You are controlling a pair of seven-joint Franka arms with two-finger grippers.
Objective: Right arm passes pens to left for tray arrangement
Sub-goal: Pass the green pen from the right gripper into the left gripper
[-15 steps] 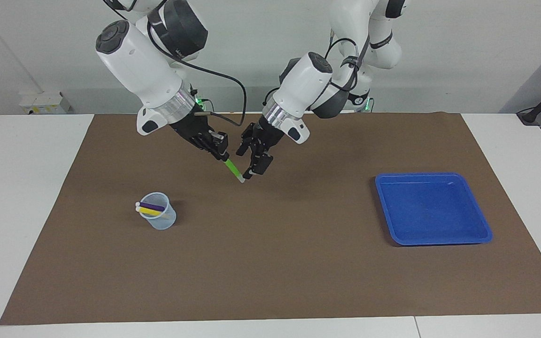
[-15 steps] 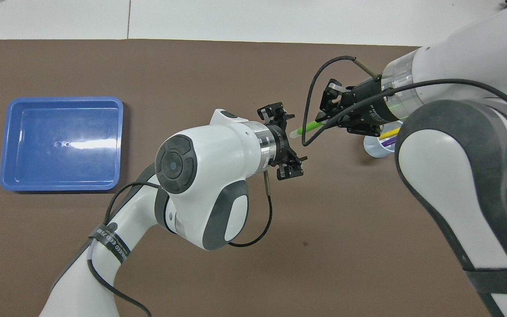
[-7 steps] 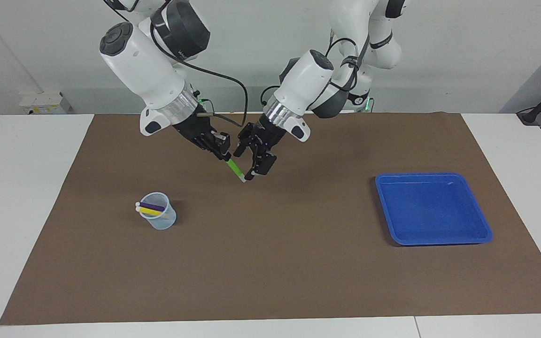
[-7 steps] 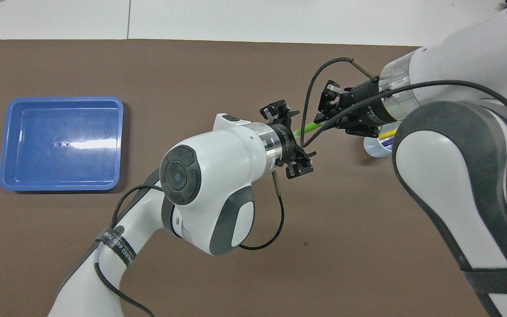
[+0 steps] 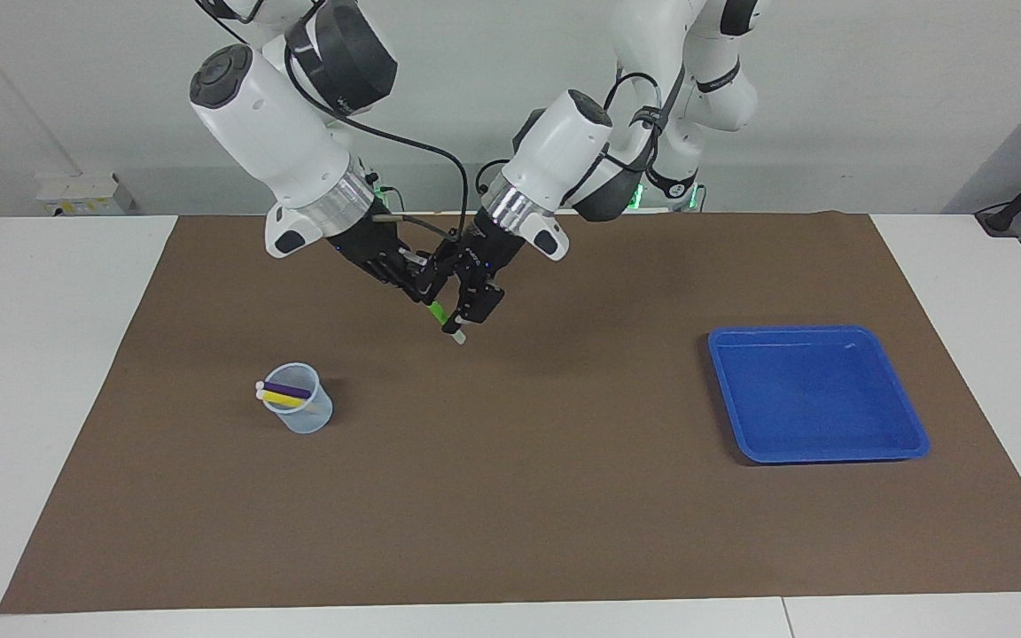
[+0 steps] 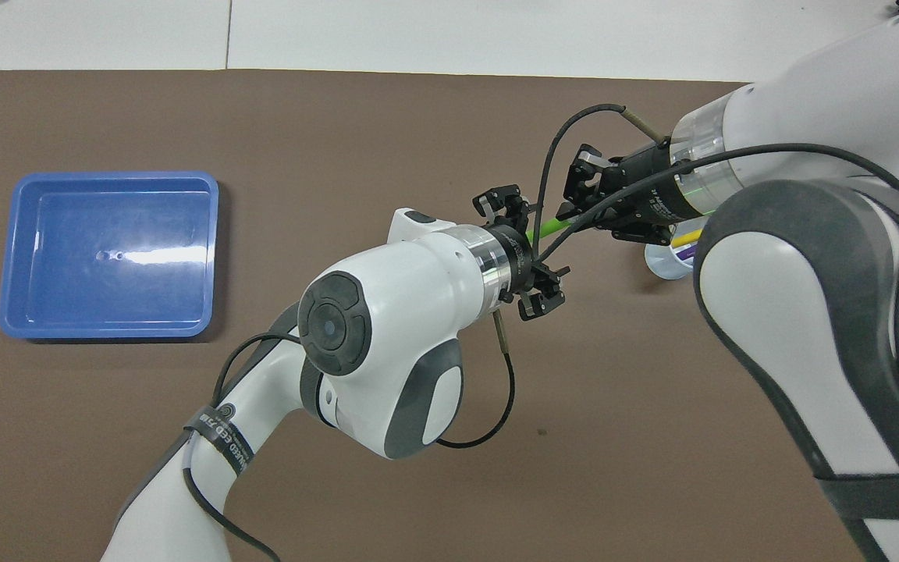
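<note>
We are at the handover of the first pen. Our right hand is clamped on the upper part of the green pen, which slants down over the middle of the brown mat, its whitish tip lowest. Our left hand is at that lower part of the pen with its fingers on either side; they have not pinched it yet and still stand wide apart (in the overhead view the wrist covers the pen's end). Both hands are up in the air, over the mat between the cup and the tray.

Nothing is done yet as far as the tray goes: it sits toward the left arm's end of the bench, with no pen in it. The yellow pen and the purple pen lie side by side in the small clear cup, toward the right arm's end.

We judge the task to be early. What is left: the left hand takes over the green pen, the right lets go, the pen goes to the tray, and then the same for the two pens in the cup.
</note>
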